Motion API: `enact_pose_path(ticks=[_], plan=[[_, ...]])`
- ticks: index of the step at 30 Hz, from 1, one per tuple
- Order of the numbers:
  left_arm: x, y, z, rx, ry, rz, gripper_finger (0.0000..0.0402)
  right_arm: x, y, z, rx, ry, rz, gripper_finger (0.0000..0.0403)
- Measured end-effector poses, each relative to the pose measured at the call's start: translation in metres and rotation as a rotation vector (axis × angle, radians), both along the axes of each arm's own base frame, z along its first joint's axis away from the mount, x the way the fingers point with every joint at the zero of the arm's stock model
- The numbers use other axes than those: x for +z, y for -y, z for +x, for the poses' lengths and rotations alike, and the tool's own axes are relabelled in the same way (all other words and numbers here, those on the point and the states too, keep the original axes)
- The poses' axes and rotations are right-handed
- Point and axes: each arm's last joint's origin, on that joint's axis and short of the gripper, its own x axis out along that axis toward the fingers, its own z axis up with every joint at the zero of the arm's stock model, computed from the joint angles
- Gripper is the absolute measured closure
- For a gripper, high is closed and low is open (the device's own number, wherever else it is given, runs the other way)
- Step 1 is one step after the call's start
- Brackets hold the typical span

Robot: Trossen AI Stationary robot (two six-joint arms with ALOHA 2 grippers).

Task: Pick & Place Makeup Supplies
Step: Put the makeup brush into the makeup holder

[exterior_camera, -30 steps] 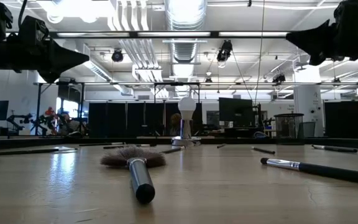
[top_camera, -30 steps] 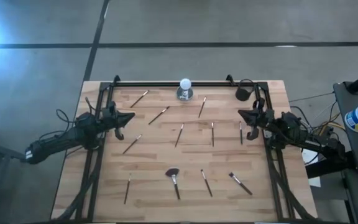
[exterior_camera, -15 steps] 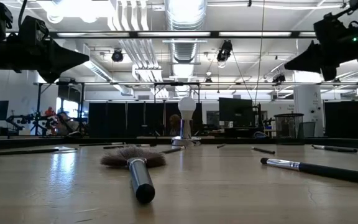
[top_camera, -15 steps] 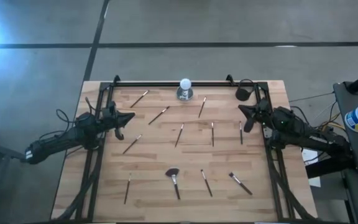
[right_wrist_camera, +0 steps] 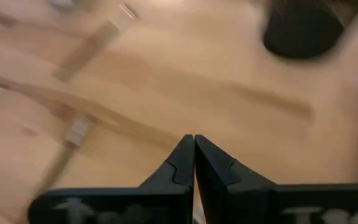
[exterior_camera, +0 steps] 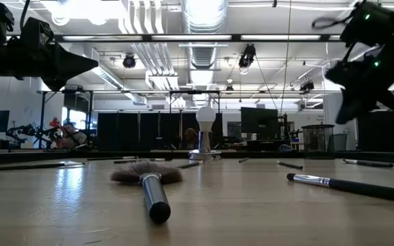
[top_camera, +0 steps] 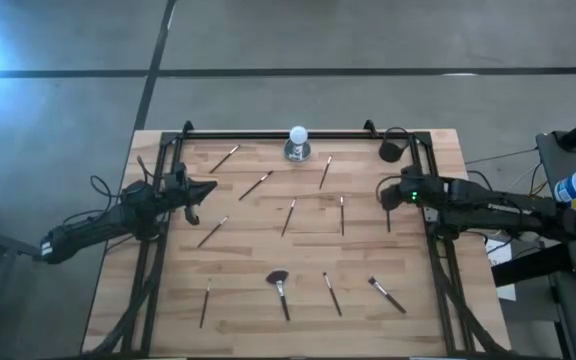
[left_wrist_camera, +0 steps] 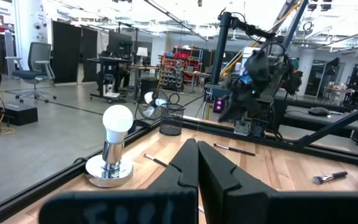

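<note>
- Across the wooden table [top_camera: 298, 320], about ten slim makeup brushes and pencils are lying flat and well apart, none of them held.
- Nearest the front edge, a fan-headed brush [top_camera: 279, 289] is lying between a thin pencil [top_camera: 206, 301] on the left side and an angled brush [top_camera: 386, 295] on the right side.
- At the far edge, a white ball on a silver base [top_camera: 297, 143] is standing upright, with a small black cup [top_camera: 392, 151] in the far right corner.
- Above the table's right side, the right gripper [top_camera: 388, 193] is pointing down near a short dark pencil [top_camera: 387, 214], its fingers pressed together; judging by the aim, it is lining up a first pick.
- At the left side, the left gripper [top_camera: 200, 190] is hanging raised and level, fingers pressed together, holding nothing, apparently waiting.
- The spacing between the sticks is leaving each one room for a gripper to come down on it alone.
</note>
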Motion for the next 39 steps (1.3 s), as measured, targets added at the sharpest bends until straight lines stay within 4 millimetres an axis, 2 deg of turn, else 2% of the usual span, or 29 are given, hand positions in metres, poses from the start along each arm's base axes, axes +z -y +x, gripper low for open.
enact_pose_path(ticks=[7, 12, 16, 21, 31, 39], plan=[[0.0, 0.0, 0.0, 0.0, 0.0, 0.0, 0.0401, -0.019, 0.003, 0.007, -0.123, -0.1, 0.101, 0.0384], [0.0, 0.0, 0.0, 0.0, 0.0, 0.0, 0.0401, -0.026, 0.007, 0.012, -0.183, -0.14, 0.152, 0.0337], [0.0, 0.0, 0.0, 0.0, 0.0, 0.0, 0.0401, -0.029, 0.013, 0.02, -0.195, -0.109, 0.195, 0.0299], [0.0, 0.0, 0.0, 0.0, 0.0, 0.0, 0.0401, -0.038, 0.022, 0.025, -0.215, -0.139, 0.225, 0.028], [0.0, 0.0, 0.0, 0.0, 0.001, 0.0, 0.0401, -0.054, 0.031, 0.035, -0.205, -0.222, 0.253, 0.031], [0.0, 0.0, 0.0, 0.0, 0.0, 0.0, 0.0401, -0.057, 0.034, 0.041, -0.183, -0.268, 0.257, 0.0347]])
